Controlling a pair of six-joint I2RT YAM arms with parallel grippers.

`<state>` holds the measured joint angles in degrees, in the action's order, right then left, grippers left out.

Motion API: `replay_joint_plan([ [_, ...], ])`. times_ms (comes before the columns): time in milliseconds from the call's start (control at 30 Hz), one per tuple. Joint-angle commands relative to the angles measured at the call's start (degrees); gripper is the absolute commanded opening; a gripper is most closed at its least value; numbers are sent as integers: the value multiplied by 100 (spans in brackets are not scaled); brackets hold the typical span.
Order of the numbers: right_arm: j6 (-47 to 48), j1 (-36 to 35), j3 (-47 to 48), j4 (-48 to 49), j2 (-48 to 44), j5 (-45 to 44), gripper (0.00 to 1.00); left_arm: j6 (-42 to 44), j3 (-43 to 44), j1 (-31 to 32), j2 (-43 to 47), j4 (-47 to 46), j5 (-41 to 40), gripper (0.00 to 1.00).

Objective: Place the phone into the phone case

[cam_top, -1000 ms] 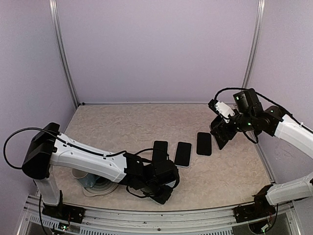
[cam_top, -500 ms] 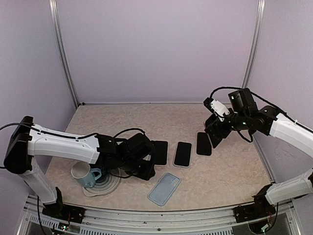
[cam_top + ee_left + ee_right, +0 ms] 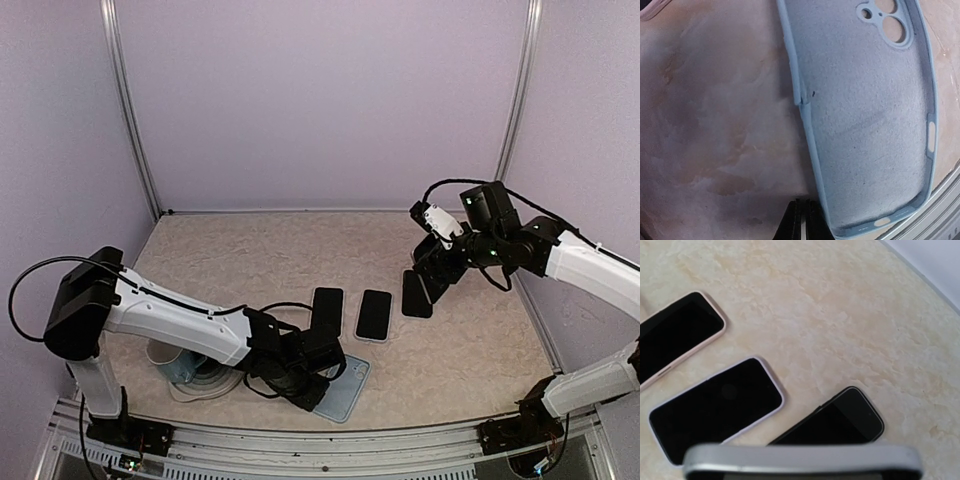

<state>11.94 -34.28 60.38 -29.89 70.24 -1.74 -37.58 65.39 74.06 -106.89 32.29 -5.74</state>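
The beige marbled table (image 3: 250, 250) fills the floor of the booth, and my two arms reach across it from the near edge. My left arm (image 3: 170, 318) stretches low to the right along the front of the table, and my right arm (image 3: 590, 262) bends in from the right wall toward the middle. A blue mug (image 3: 183, 372) on a pale coaster (image 3: 215, 386) sits mostly hidden behind my left arm. The light blue phone case (image 3: 350, 388) lies flat near the front edge, open side up, its soft lining and camera cut-outs showing in my left wrist view (image 3: 865, 115). My left gripper (image 3: 801, 220) is at the case's long side, fingers pressed together with nothing between them, just beside the rim; I cannot tell whether they touch it. Three phones lie screen up in a row behind the case: one with a pinkish rim (image 3: 327, 303), one in a white case (image 3: 374, 315), and a bare black phone (image 3: 414, 300) on the right. My right gripper (image 3: 443, 262) hangs above that bare phone, clamped on a silver-edged phone (image 3: 800, 459) held off the table, well apart from the phone case; only its metal edge shows across the bottom of my right wrist view.
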Motion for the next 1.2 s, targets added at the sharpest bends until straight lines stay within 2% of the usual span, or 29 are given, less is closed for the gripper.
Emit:
replay_joint_plan([
  [0, -52, -207, 258, 118, -48, -293, 51, 371, 291, 204, -365, 38, 687, 7],
  [200, -636, -459, 532, -109, 131, -523, 51, 743, 852, 262, -621, -308, 1082, 8],
  [367, -1857, -838, 788, -452, 403, -571, 47, 708, 868, 170, -642, -675, 984, 9],
  [467, -2810, -1177, 876, -779, 621, -555, 47, 482, 586, 21, -439, -867, 645, 9],
  [600, -4056, -1795, 966, -1360, 820, -643, 43, 106, -92, -246, 366, -1212, -197, 14],
  [733, -5436, -2495, 760, -1488, 846, -723, 37, -86, -570, -461, 1343, -1530, -1201, 16],
  [867, -6496, -3201, 639, -1468, 1210, -898, 35, -83, -764, -594, 1776, -1801, -1996, 19],
  [1067, -7058, -3741, 1162, -1983, 2141, -1255, 34, 87, -800, -741, 1948, -1800, -2161, 22],
  [1167, -7179, -3833, 1068, -1782, 2358, -1210, 33, 166, -907, -753, 2015, -1845, -2187, 22],
])
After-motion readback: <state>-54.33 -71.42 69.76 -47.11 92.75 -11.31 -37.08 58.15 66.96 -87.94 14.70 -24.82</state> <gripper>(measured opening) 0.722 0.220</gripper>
